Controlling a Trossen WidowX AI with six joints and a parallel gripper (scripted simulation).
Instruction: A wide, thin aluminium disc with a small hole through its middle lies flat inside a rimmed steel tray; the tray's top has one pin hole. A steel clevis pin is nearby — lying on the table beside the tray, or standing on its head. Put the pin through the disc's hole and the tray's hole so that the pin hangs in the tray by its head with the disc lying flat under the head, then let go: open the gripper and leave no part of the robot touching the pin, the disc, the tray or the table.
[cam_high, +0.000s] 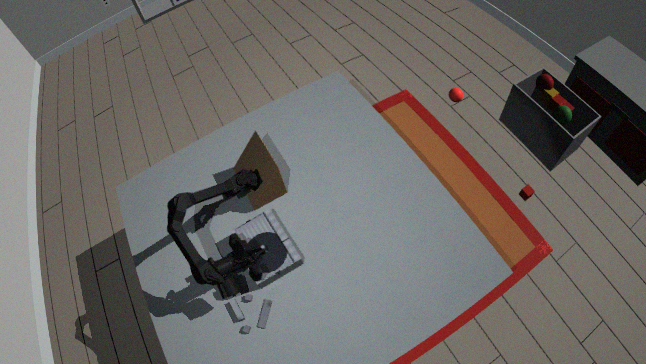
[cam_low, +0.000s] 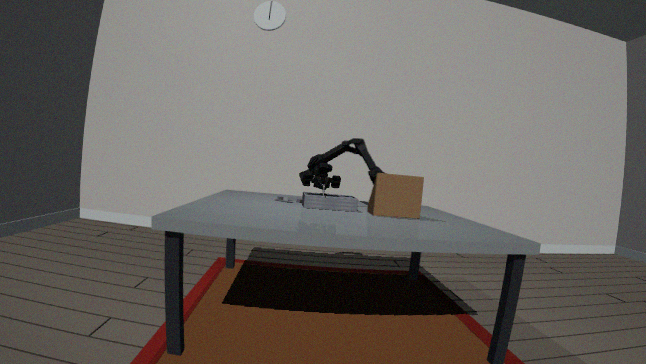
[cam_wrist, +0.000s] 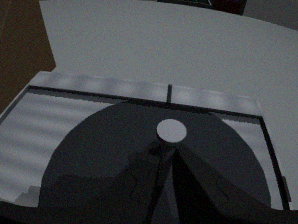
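holds the clevis pin (cam_high: 263, 247) (cam_low: 324, 191) (cam_wrist: 171, 131) head up over the tray (cam_high: 298, 256) (cam_low: 330, 202) (cam_wrist: 215, 104), pinched below the head by the gripper (cam_high: 260, 250) (cam_low: 323, 185) (cam_wrist: 165, 149). probably stiff, smooth, slippery, hardly fragile; best gripped high on the shank, tip free. shows, in the wrist view, the round head against the dark disc (cam_high: 275, 259) (cam_wrist: 215, 137) inside the tray; shows, only from the exterior, the pale shank reaching down towards the tray, disc hidden. cannot tell whether through the holes.

1 disc (cam_high: 277, 260) (cam_wrist: 100, 150), 1 pin (cam_high: 263, 247) (cam_low: 323, 191) (cam_wrist: 171, 130), 1 tray (cam_high: 295, 250) (cam_low: 330, 202) (cam_wrist: 215, 102), 1 arm (cam_high: 186, 247) (cam_low: 336, 151), 1 brown box (cam_high: 270, 175) (cam_low: 398, 196) (cam_wrist: 22, 55), 1 clock (cam_low: 270, 15), 1 table (cam_high: 370, 200) (cam_low: 240, 220) (cam_wrist: 150, 40).
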